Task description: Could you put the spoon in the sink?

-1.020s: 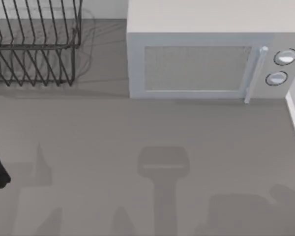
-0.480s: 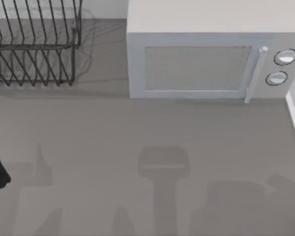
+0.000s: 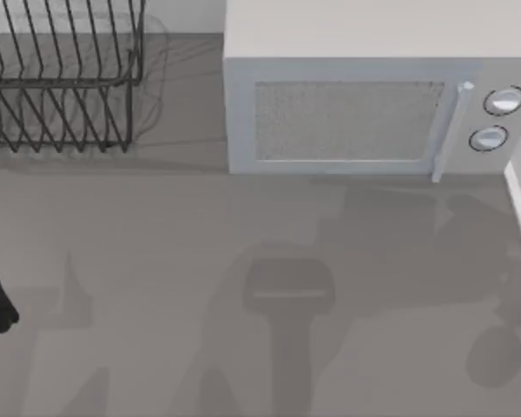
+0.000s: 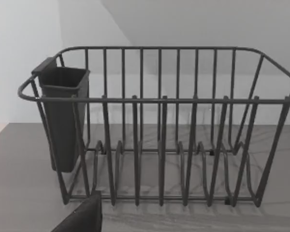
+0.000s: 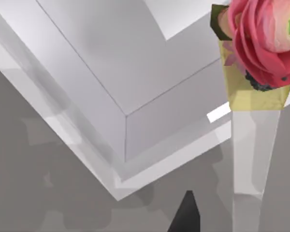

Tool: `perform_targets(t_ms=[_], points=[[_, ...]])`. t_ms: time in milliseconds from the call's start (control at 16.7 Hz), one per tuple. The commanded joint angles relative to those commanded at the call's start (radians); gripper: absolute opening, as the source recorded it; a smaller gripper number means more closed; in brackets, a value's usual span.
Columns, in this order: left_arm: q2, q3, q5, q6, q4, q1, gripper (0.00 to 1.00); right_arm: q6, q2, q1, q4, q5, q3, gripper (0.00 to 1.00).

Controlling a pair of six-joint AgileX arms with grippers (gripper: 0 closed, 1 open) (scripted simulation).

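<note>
At table [image 3: 156, 243] left side: your left gripper [image 4: 82, 218] sits low, facing the dish rack [image 4: 159, 145]; grip state can't tell.
Near microwave [image 3: 356, 113], right side: your right gripper [image 5: 186, 216] hangs over a white sink [image 5: 111, 72] corner, near a vase [image 5: 249, 154] w/ pink flower [image 5: 263, 38]; grip state can't tell.
Spoon: can't tell where it lies. Rack's dark utensil cup [image 4: 63, 116] is one candidate, inside hidden.
Sink: right side, under your right gripper.
Risk 1: vase is tall, narrow, top-heavy. Any sideways swing of the right arm likely tips it.
Risk 2: rack wires are close-set. Push the left gripper fwd w/o aiming and it may snag or shove the rack.
Risk 3: moving blind. W/o spoon located, any reach is a guess, so search before you commit.
</note>
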Motion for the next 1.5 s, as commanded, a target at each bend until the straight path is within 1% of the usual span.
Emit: perform_targets(t_ms=[240, 420, 600, 720, 840, 960, 1320, 1500], points=[[0.000, 0.000, 0.000, 0.000, 0.000, 0.000, 1.00, 0.020, 0.312, 0.014, -0.133, 0.000, 0.460, 0.00], [0.000, 0.000, 0.000, 0.000, 0.000, 0.000, 1.00, 0.033, 0.517, 0.024, -0.214, 0.000, 0.759, 0.00], [0.000, 0.000, 0.000, 0.000, 0.000, 0.000, 1.00, 0.041, 0.679, 0.035, -0.268, 0.001, 0.999, 0.00], [0.000, 0.000, 0.000, 0.000, 0.000, 0.000, 1.00, 0.045, 0.755, 0.041, -0.291, 0.001, 1.116, 0.00], [0.000, 0.000, 0.000, 0.000, 0.000, 0.000, 1.00, 0.047, 0.805, 0.046, -0.305, 0.002, 1.191, 0.00], [0.000, 0.000, 0.000, 0.000, 0.000, 0.000, 1.00, 0.048, 0.828, 0.048, -0.310, 0.002, 1.225, 0.00], [0.000, 0.000, 0.000, 0.000, 0.000, 0.000, 1.00, 0.050, 0.826, 0.042, -0.306, 0.001, 1.220, 0.00], [0.000, 0.000, 0.000, 0.000, 0.000, 0.000, 1.00, 0.047, 0.794, 0.045, -0.246, 0.001, 1.149, 0.00]])
